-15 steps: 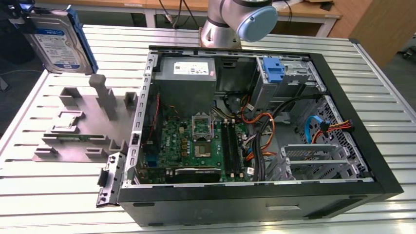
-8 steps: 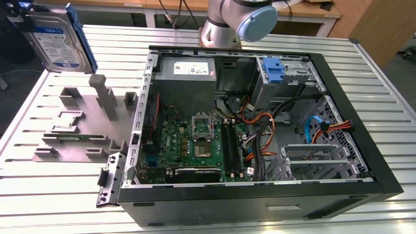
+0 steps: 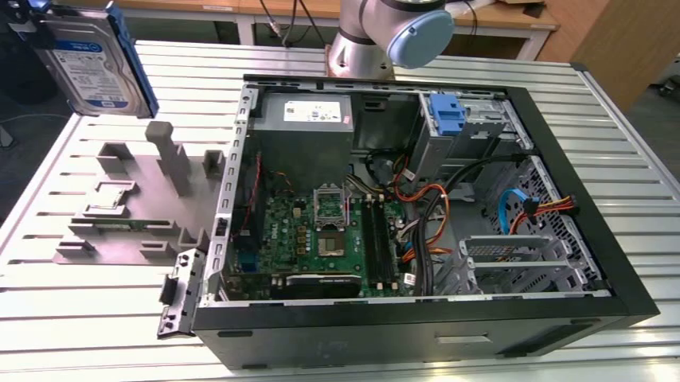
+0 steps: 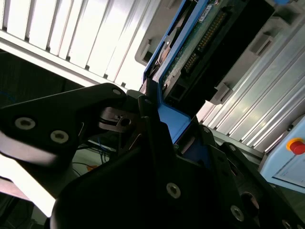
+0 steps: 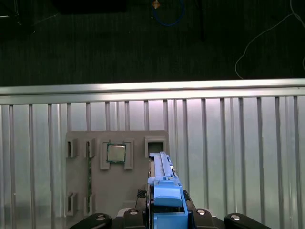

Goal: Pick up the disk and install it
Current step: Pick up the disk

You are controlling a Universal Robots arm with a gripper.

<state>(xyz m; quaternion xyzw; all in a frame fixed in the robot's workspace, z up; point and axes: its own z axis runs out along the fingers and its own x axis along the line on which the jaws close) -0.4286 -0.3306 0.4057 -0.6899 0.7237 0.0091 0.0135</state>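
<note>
The disk [image 3: 94, 62], a silver drive with a white-and-blue label and blue rails, hangs upright in the air at the exterior view's far left, above the grey holder block [image 3: 143, 227]. My gripper [image 5: 164, 218] is shut on it. In the first wrist view the disk's blue rail edge [image 5: 163, 183] sticks out from between the black fingers, over the holder block [image 5: 119, 191]. In the second wrist view the disk's green circuit-board side [image 4: 202, 36] and blue rail show beyond the gripper [image 4: 159, 126].
The open computer case [image 3: 595, 239] lies on the slatted metal table [image 3: 85, 318], with the motherboard [image 3: 324, 239], a blue bracket [image 3: 447, 115] in an upper bay and a metal drive cage [image 3: 521, 259]. A small processor chip [image 5: 116, 153] sits in the holder block. The arm's base [image 3: 367, 40] stands behind the case.
</note>
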